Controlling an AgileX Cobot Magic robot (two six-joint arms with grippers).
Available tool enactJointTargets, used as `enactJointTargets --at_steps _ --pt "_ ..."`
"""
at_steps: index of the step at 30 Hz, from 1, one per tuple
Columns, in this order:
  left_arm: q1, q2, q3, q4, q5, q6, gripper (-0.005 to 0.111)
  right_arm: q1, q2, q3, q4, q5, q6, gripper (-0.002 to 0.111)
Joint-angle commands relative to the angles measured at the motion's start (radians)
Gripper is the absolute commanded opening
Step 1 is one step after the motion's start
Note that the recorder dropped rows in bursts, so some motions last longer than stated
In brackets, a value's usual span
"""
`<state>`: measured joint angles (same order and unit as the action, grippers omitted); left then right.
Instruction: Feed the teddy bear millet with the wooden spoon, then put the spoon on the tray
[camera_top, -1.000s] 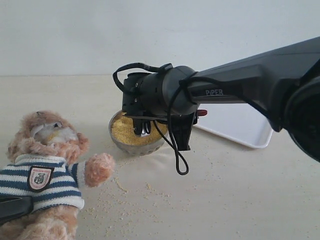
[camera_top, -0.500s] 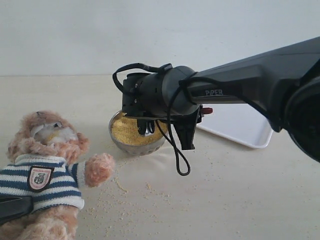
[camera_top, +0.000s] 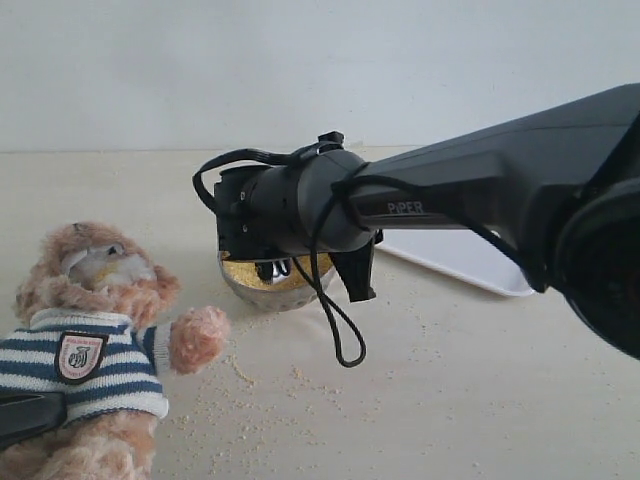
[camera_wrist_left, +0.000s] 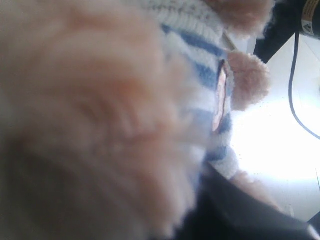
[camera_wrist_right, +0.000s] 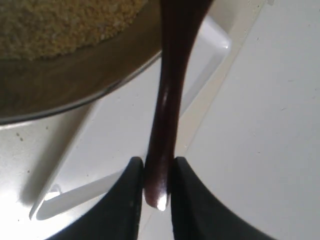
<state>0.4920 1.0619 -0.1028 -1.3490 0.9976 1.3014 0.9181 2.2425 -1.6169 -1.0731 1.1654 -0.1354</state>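
Pale tabletop (camera_top: 470, 400) runs back to a plain white wall. Nearest us the bear (camera_top: 95, 335) lies at the left, one paw out, with loose millet (camera_top: 250, 395) scattered beside it. We see the left gripper (camera_top: 25, 415) only as a dark shape against the bear's shirt and cannot tell how its jaws stand. Behind, the right arm (camera_top: 450, 195) reaches over the bowl (camera_top: 262, 292), heaped with more grains. Our right gripper (camera_wrist_right: 159, 167) is clamped tight on the spoon (camera_wrist_right: 169, 100), at its handle end; the handle crosses the bowl's rim. Farthest, the tray (camera_top: 445, 260) lies beyond the bowl, on the right.
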Motion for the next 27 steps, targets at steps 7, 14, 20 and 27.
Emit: enactJointTargets --at_steps 7,14,20,27 --pt "0.003 -0.007 0.0 -0.023 0.022 0.008 0.005 -0.013 0.015 0.001 -0.115 -0.064 0.003 0.0" --pt "0.003 -0.007 0.0 -0.023 0.022 0.008 0.005 -0.022 0.058 0.001 -0.128 -0.05 0.012 0.0" --pt "0.003 -0.007 0.0 -0.023 0.022 0.008 0.005 -0.022 0.062 0.001 -0.127 -0.049 0.015 0.0" --pt "0.003 -0.007 0.0 -0.023 0.022 0.008 0.005 -0.022 0.058 0.001 -0.082 -0.013 0.015 0.0"
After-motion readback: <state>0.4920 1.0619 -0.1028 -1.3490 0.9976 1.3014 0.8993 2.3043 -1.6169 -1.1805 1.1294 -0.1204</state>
